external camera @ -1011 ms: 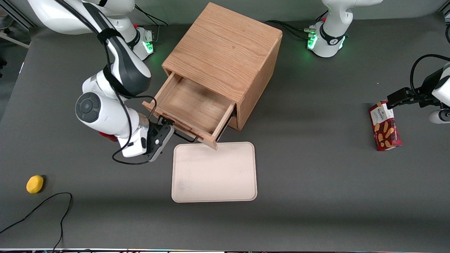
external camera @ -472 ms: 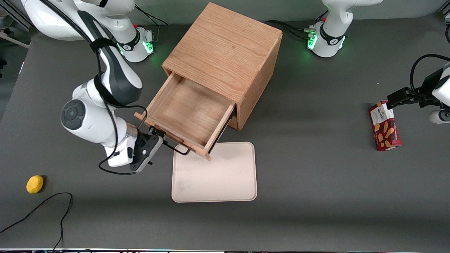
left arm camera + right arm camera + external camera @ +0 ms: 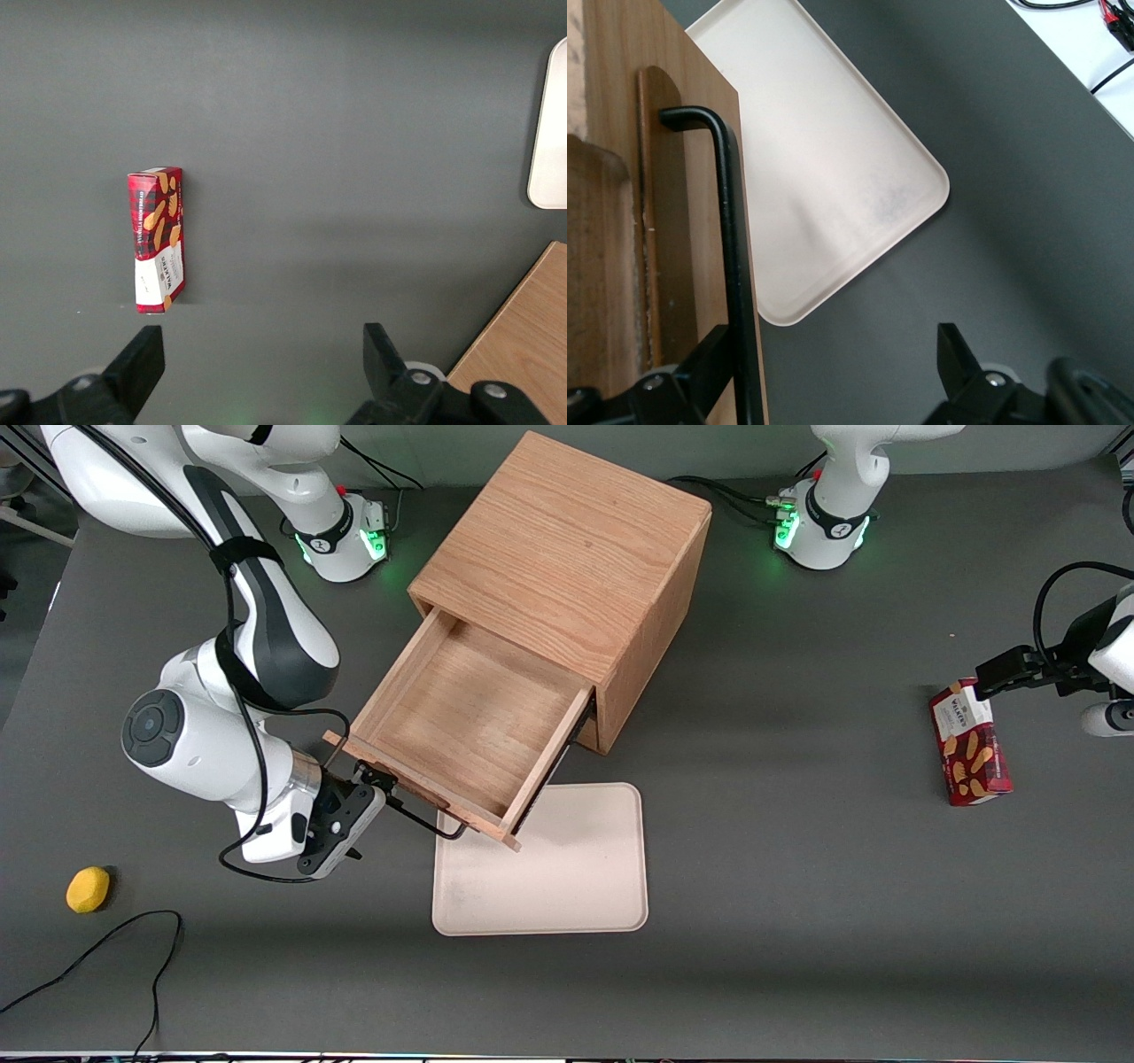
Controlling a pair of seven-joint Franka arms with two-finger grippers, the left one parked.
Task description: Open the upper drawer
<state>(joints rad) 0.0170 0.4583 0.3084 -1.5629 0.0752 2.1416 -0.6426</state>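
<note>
Grained oak upper drawer [image 3: 461,722], black handle [image 3: 735,266]

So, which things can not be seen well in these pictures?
- Lower drawer: front view, hidden under the open upper drawer.
- Black handle: right wrist view, one end cut off by the picture edge, beside the open gripper.
- Drawer's inner end: front view, covered by the cabinet top.
- Small print on the red box: front view, too small.
</note>
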